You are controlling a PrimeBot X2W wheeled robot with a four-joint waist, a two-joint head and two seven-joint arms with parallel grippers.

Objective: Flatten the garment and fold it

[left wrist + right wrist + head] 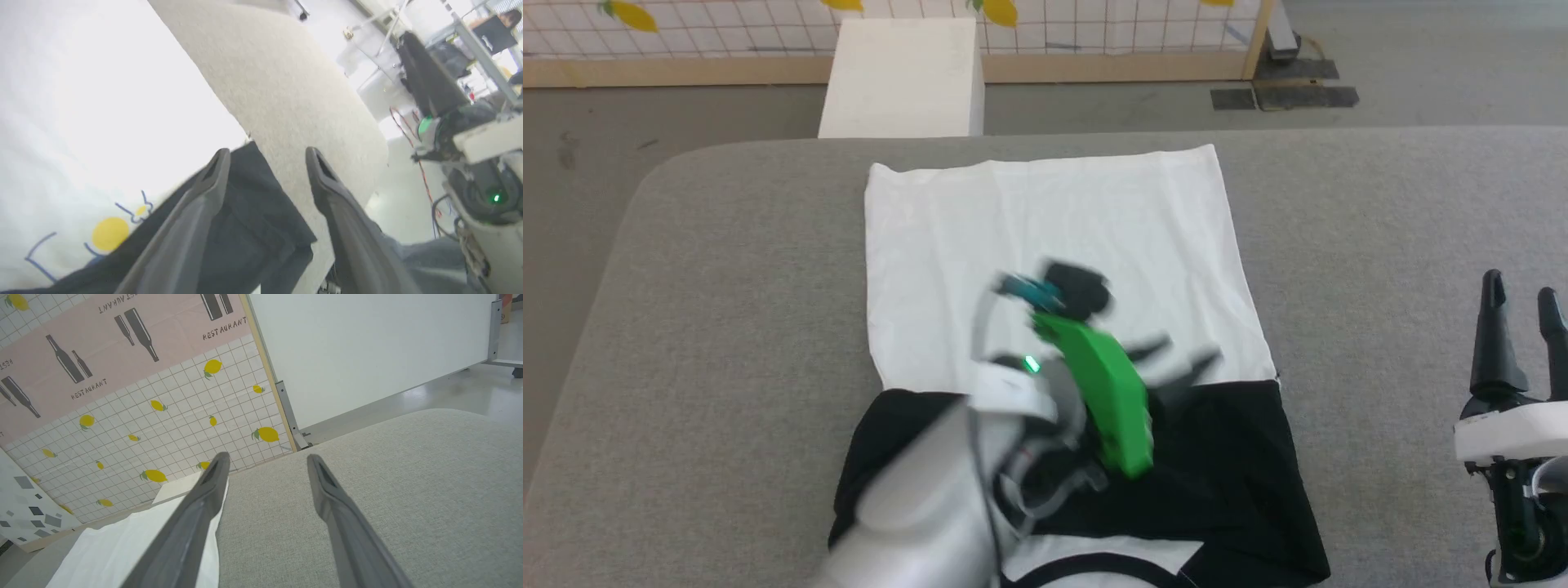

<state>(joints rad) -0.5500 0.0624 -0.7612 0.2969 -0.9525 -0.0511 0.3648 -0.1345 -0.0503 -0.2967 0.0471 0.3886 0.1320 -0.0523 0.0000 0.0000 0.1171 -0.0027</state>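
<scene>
Our left claw [267, 150] gapes wide above the black sleeve [253, 228] of the garment [1045, 220]; our right claw [267, 455] stands wide over the grey worktop [727, 286].

A: Surface?
B: Grey padded table [727, 286], rounded corner at 10 o'clock.
A: Beyond it?
B: White box [903, 77] at 12. Lemon-print tile wall [1111, 33], wood skirting [686, 72]. Grey floor [1421, 57] at 1. Right wrist view: pink bottle panel [122, 343] at 11, white partition [367, 347] at 1.
</scene>
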